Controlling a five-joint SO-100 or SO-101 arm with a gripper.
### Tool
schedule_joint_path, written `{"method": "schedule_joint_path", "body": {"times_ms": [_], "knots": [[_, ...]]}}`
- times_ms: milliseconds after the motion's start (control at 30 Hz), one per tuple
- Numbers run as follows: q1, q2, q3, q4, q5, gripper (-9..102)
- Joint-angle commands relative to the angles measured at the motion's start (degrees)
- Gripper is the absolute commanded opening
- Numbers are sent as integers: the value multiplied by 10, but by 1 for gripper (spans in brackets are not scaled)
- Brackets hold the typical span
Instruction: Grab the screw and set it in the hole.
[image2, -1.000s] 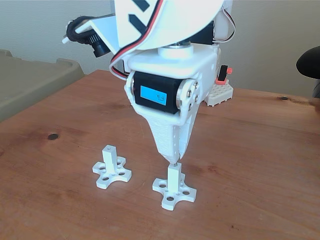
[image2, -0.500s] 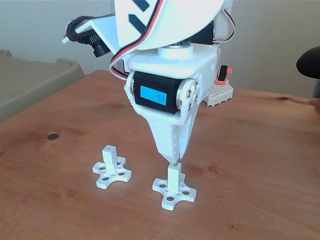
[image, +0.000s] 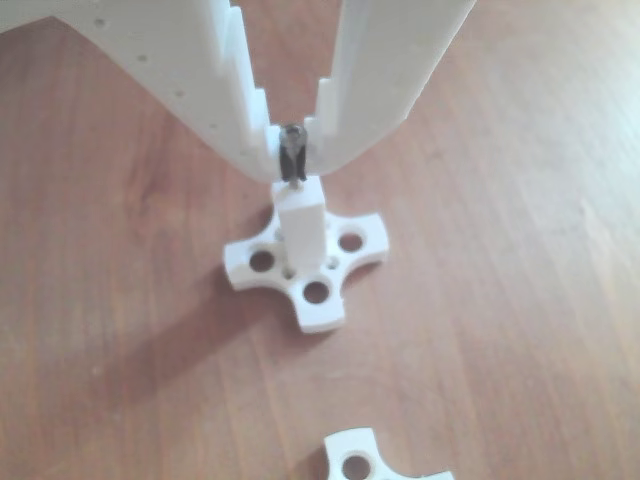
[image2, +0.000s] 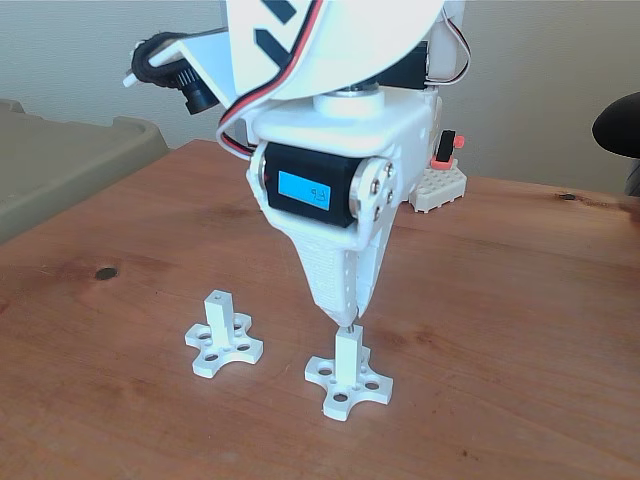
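In the other view my white gripper (image: 292, 168) is shut on the screw (image: 292, 155), a short dark piece standing upright between the fingertips. Its lower end meets the top face of a white square post (image: 302, 225) rising from a cross-shaped base (image: 318, 300). The hole in that end face is hidden under the screw. In the fixed view the gripper (image2: 348, 322) points straight down at this post (image2: 347, 356), its tips right at the post's top.
A second white post on a cross base (image2: 220, 335) stands to the left in the fixed view, and its corner (image: 375, 460) shows in the other view. A white block with a red part (image2: 440, 180) sits behind. A grey bin (image2: 60, 165) is at the left.
The arm has hardly moved. The gripper stays shut on the screw over the post.
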Motion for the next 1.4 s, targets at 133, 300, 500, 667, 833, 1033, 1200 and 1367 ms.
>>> {"method": "schedule_joint_path", "body": {"times_ms": [133, 300, 500, 667, 833, 1033, 1200, 1367], "knots": [[5, 14, -43, -4, -8, -4], [6, 13, -44, -5, -9, -4], [7, 13, -45, -6, -9, -4], [4, 10, -45, -8, -9, -4], [-2, 4, -42, -9, -6, -4], [-8, 0, -38, -11, -4, -4], [-11, -2, -34, -13, -3, -4], [-11, -2, -34, -11, -4, -4]]}}
